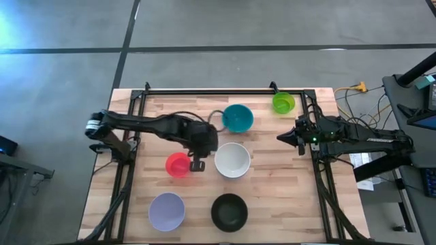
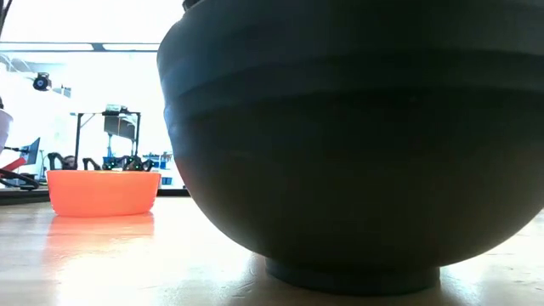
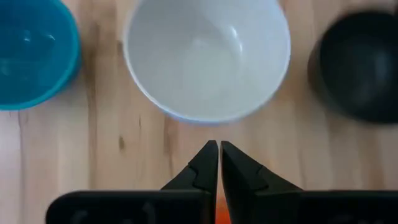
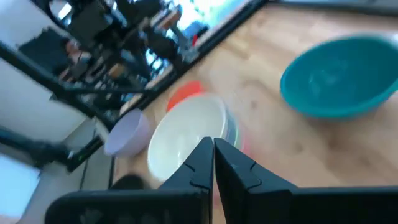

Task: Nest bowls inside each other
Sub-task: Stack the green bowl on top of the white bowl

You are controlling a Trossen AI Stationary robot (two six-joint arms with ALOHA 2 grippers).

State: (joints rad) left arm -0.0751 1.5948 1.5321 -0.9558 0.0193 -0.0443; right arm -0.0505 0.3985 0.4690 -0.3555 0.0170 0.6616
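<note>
The left gripper [image 1: 197, 165] sits over the middle of the tabletop [image 1: 136, 136], much higher than the red bowl [image 1: 178, 165], which lies just to its left in the high view. In the left wrist view its fingers [image 3: 205, 167] are pressed almost together, with a sliver of red showing low between them; they do not pinch that bowl's rim. Straight ahead of this gripper stands the white bowl [image 3: 207, 57], well below the fingertips and not touching them. The lavender bowl [image 1: 167, 211] rests on the near side of the tabletop, below and slightly left of the left gripper in the high view. The black bowl [image 1: 229, 211] stands just beside it to the right, and fills most of the low view, with the red bowl well apart on that view's left. The teal bowl [image 1: 238, 118] lies on the far side, up and to the right of the left gripper. The lime green bowl [image 1: 283, 103] sits near the far right corner, just beyond the right gripper [image 1: 281, 138]. The right gripper hangs at the tabletop's right edge, its fingers [image 4: 200, 163] nearly closed on nothing, pointing toward the white bowl, with the teal bowl off to one side of it.
</note>
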